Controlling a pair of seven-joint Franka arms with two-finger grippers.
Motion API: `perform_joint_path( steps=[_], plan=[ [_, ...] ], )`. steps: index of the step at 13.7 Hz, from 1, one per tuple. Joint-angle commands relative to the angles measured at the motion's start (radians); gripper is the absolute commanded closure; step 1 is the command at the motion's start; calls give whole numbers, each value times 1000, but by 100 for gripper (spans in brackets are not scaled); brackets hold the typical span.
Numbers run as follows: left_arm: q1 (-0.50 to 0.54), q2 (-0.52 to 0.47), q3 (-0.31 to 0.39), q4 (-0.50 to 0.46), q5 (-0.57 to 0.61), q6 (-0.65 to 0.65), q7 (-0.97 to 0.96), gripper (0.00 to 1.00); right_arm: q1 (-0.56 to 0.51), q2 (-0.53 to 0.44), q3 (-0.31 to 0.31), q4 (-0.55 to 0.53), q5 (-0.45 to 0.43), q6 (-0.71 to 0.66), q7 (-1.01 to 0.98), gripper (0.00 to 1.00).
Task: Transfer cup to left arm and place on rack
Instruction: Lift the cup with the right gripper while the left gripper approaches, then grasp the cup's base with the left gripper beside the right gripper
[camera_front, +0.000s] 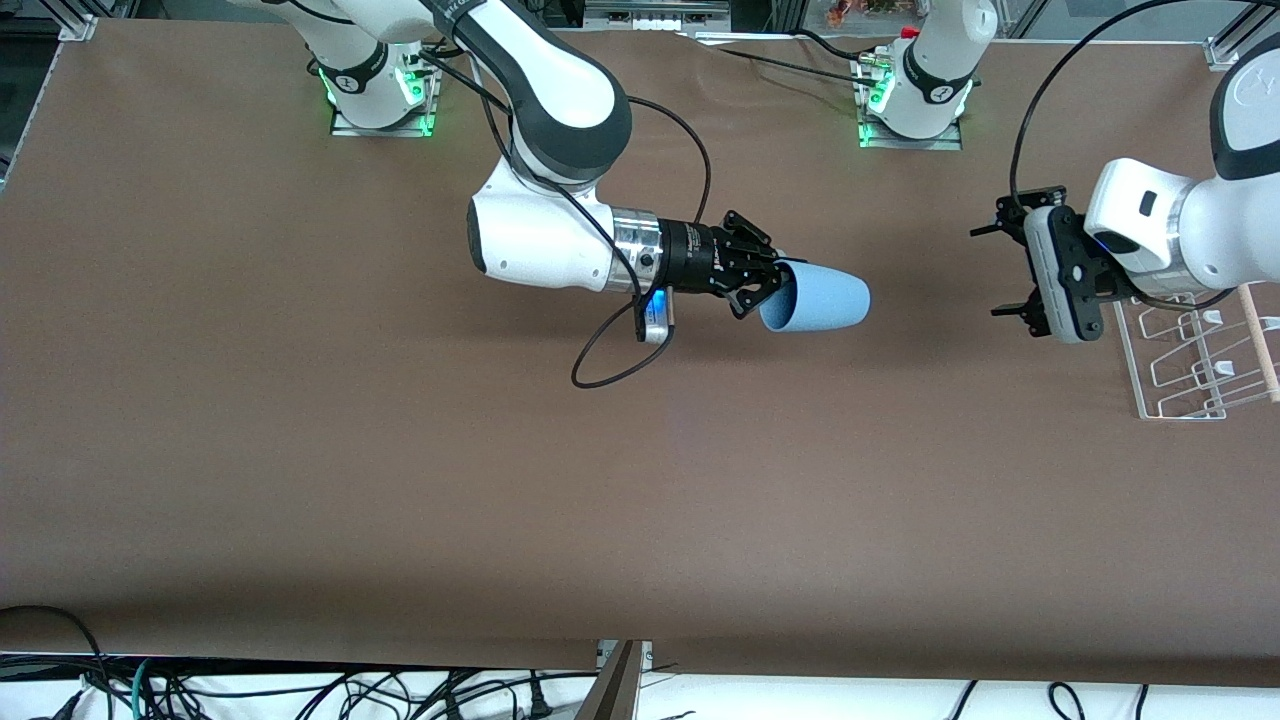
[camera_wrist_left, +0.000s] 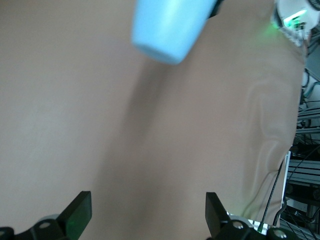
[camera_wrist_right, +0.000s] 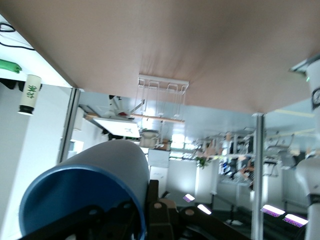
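I've got the right gripper (camera_front: 768, 282) clamped on the cup (camera_front: 820, 298) over mid-table; left gripper (camera_front: 1005, 270) wide open beside the rack (camera_front: 1190, 355).

I see brown-covered table (camera_front: 400, 450) w/ one item resting on it, the rack (camera_front: 1195, 360), clear-and-white wire frame w/ pale wooden dowel, at the left arm's end; both arm bases mounted along the edge farthest from front cam.
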Motion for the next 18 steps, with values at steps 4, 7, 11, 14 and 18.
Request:
perform_joint_path(
  steps=[4,7,11,14,18],
  plan=[
    [-23,-9,-100,-8,7,134,72,0,-4,24,9,47,27,19,33,100],
    [-40,29,-155,-8,42,276,70,0,-4,24,8,47,27,22,33,100],
    [-57,51,-187,-8,47,350,61,0,-4,24,8,47,25,22,31,100],
    [-77,56,-189,-8,62,360,55,0,-4,24,8,47,22,22,28,100],
    [-90,82,-190,-8,64,369,6,0,-4,26,8,47,21,22,26,100]
  ],
)
